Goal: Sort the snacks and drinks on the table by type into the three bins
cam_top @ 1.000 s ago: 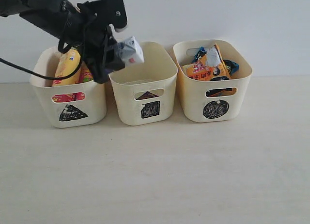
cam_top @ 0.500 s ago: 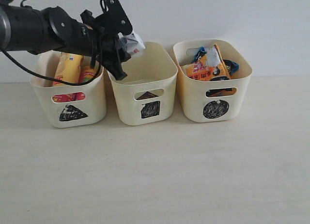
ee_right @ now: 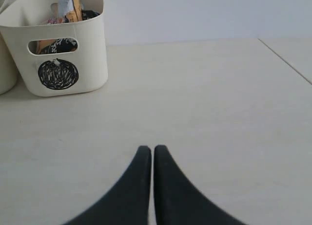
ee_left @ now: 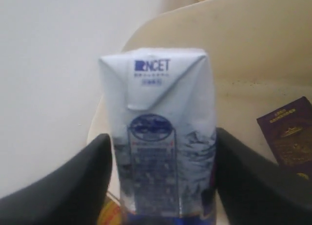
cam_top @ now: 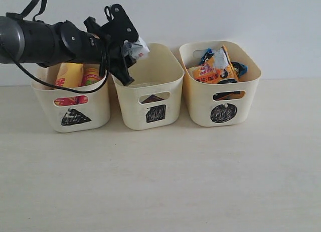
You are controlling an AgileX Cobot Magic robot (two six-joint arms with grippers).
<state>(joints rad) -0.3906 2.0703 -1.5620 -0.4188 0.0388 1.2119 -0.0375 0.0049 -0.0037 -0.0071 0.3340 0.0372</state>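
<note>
My left gripper is opening around the blue-white carton, over the left rim of the square bin. The purple carton lies inside that bin, also showing through its handle slot. The triangle bin holds the yellow-red tube and the pink tube. In the circle bin sit the orange-white bag and the blue bag. My right gripper is shut on nothing, low over the table, and is out of the exterior view.
The three bins stand in a row against a pale wall. The table stretches broad in front of them. A seam or edge line runs along the far side in the right wrist view.
The left arm has swung lower and slightly rightward, levelling out, and the blue-white carton has come down closer to the square bin's left rim. The bins' contents have not moved.
</note>
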